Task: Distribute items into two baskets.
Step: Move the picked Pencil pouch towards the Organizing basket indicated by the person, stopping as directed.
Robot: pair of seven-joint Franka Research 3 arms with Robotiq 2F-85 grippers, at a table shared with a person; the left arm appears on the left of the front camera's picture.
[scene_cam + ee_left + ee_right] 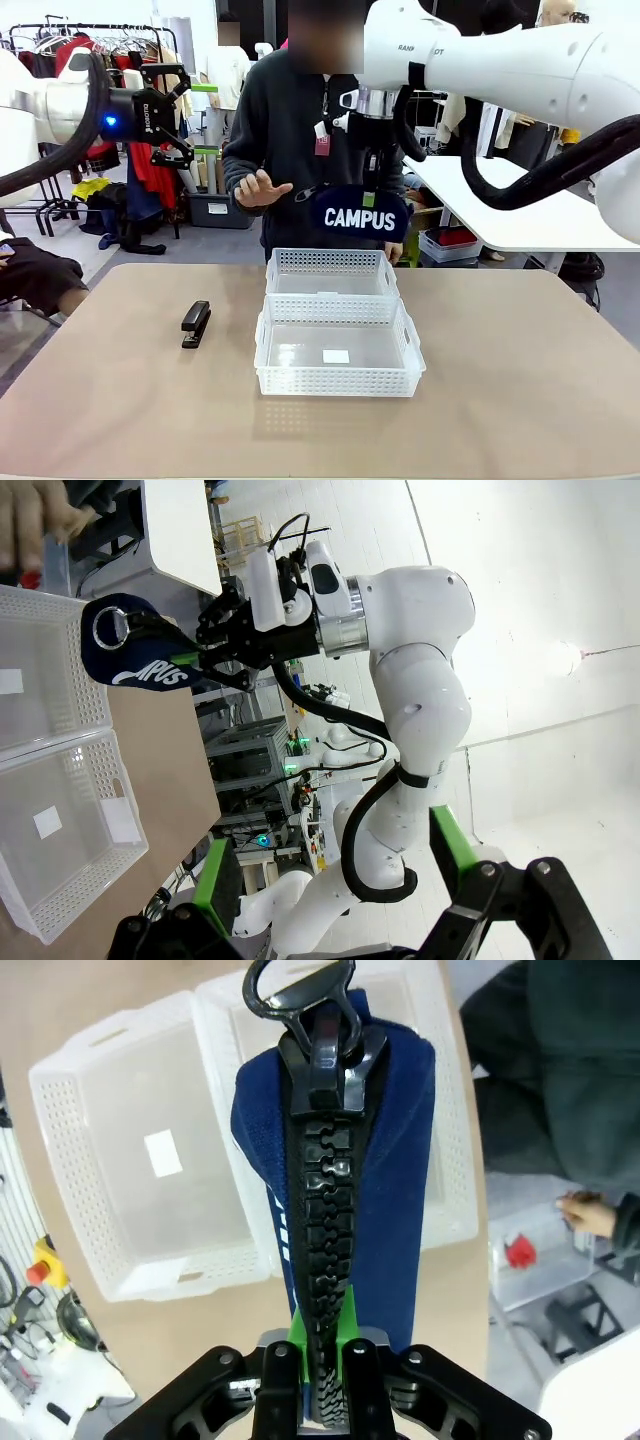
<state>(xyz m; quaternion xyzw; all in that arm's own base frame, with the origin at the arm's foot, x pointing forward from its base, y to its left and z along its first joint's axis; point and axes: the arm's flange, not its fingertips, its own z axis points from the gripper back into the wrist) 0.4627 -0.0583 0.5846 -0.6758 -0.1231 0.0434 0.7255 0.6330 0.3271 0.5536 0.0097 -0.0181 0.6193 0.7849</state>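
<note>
Two baskets stand side by side in the middle of the surface (500,380), their long walls touching. The near basket (338,382) has a small white label (336,356) on its bottom, and the far basket (330,262) is just behind it.

The pouch (360,217) – navy, with "CAMPUS" in white – hangs in the air from the right gripper (368,198). It is above the far end of the far basket and clear of its rim. The gripper points straight down with the pouch directly below it. The right wrist view shows the green pads pinched narrow on the pouch's upper edge, right on the black zip (322,1210). The zip runs along the top of the pouch to a ring pull (300,990) at the left end. Beneath it, that view shows both baskets.

The stapler (195,324) lies flat on the surface, well to the left of the near basket and apart from both grippers.

The left gripper (203,120) is raised high at the left side, far above the stapler. Its fingers are spread wide and hold nothing.

A person stands at the far side, directly behind the hanging pouch, with one hand (260,188) lifted beside it – open and not touching it.
</note>
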